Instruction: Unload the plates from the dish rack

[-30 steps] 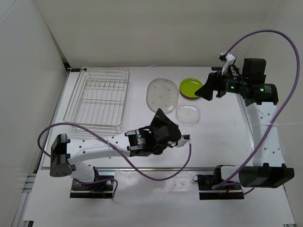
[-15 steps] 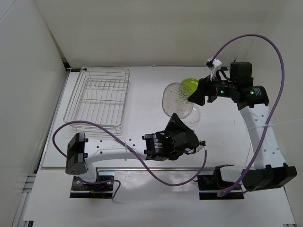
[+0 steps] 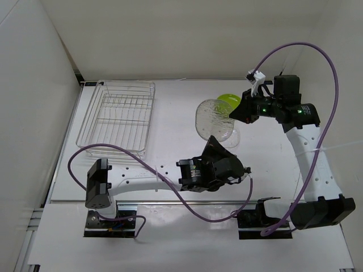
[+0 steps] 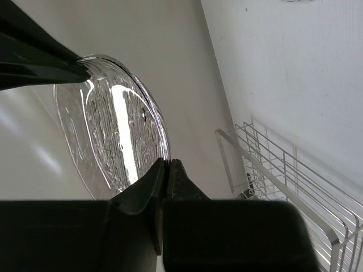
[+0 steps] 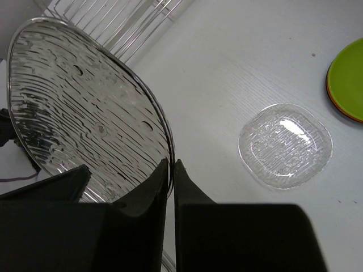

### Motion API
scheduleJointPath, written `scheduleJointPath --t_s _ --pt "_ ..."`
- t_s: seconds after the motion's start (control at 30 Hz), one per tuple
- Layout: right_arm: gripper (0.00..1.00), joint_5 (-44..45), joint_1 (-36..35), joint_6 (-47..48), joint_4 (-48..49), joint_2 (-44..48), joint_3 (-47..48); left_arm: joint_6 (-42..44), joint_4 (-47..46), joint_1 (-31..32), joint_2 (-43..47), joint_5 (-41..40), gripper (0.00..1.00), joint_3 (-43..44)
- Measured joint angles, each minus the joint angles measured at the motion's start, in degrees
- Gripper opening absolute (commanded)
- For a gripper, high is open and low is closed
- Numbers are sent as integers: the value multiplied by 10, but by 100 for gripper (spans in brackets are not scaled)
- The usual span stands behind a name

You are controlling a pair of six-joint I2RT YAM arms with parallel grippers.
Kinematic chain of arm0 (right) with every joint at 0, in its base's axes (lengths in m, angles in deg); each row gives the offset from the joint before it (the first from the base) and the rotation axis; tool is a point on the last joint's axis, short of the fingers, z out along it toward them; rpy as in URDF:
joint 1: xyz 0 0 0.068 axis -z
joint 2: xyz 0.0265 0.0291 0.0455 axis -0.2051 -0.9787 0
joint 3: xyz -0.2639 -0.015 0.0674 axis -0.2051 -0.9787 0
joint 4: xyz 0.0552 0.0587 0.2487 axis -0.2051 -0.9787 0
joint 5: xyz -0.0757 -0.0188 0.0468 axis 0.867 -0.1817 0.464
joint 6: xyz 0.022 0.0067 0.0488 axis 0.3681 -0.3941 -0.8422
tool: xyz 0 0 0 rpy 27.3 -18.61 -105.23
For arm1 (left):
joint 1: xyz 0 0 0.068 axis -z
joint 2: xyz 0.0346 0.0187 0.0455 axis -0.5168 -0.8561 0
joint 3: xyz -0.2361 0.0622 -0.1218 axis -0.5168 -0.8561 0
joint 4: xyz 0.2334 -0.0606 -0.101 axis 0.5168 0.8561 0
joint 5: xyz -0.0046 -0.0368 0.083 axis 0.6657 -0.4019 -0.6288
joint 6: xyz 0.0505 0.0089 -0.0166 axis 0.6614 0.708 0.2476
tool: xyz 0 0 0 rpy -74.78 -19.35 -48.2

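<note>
A large clear glassy plate (image 3: 211,118) hangs tilted above the table, gripped from two sides. My left gripper (image 3: 215,141) is shut on its near rim, the jaws pinching the glass edge (image 4: 167,161). My right gripper (image 3: 232,113) is shut on the far right rim (image 5: 172,162). The ribbed glass fills the left of the right wrist view (image 5: 85,107) and of the left wrist view (image 4: 108,136). The silver wire dish rack (image 3: 91,116) stands at the back left, apart from both grippers.
A small clear plate (image 5: 285,144) lies flat on the table below the held one. A lime green plate (image 5: 349,79) rests on an orange one (image 5: 336,105) at the back right. Purple cables loop over both arms.
My left arm carried the large clear plate to the right. The right gripper came in from the right and shut on the plate's far rim.
</note>
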Motion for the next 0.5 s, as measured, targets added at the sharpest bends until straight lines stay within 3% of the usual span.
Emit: scheduleJointPath --t_s 0.1,0.13,0.33,0.37,0.5 --pt "0 0 0 -13 5 2 -1 -9 7 0 -10 -1 11 8" --pt "0 2 0 -18 10 5 -4 -11 9 0 -15 -3 18 12" --pt "0 21 0 -51 31 23 -20 -22 17 0 -36 1 72 39" --pt "0 30 -1 -56 33 23 -21 -23 17 0 -37 2 100 42" --pt "0 91 -2 -92 47 23 -28 -51 61 0 -37 9 100 63"
